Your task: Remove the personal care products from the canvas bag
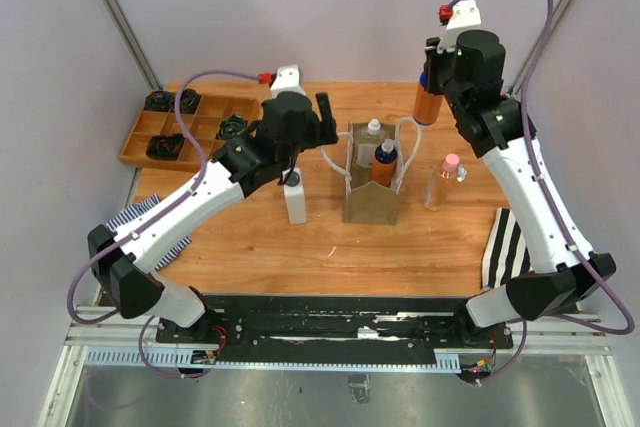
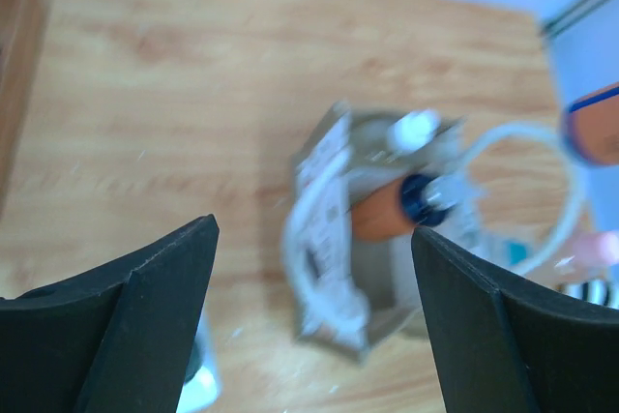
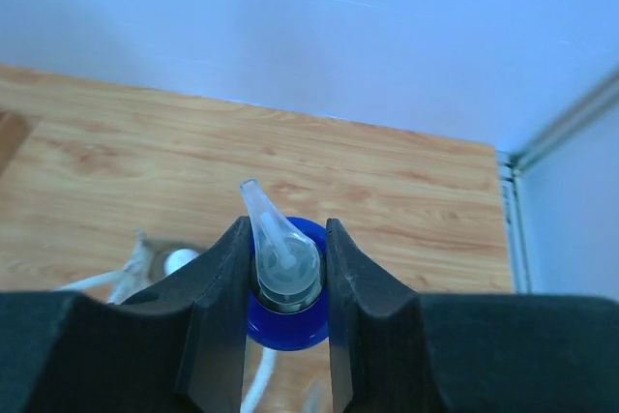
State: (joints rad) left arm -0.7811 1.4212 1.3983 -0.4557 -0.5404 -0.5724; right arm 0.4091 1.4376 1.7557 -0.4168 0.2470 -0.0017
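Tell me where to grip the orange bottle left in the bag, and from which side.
Take the orange bottle at its neck, just under the blue cap, from straight above. It leans inside the bag, whose walls hide its lower body; only the top is free.

Five bottles (image 1: pixel 295 197), one canvas bag (image 1: pixel 368 205), two striped cloths (image 1: pixel 508 247), one tray (image 1: pixel 215 107).

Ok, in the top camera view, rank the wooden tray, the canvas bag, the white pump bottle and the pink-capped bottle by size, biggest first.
1. wooden tray
2. canvas bag
3. white pump bottle and pink-capped bottle: these look about alike, so I won't rank them against each other.
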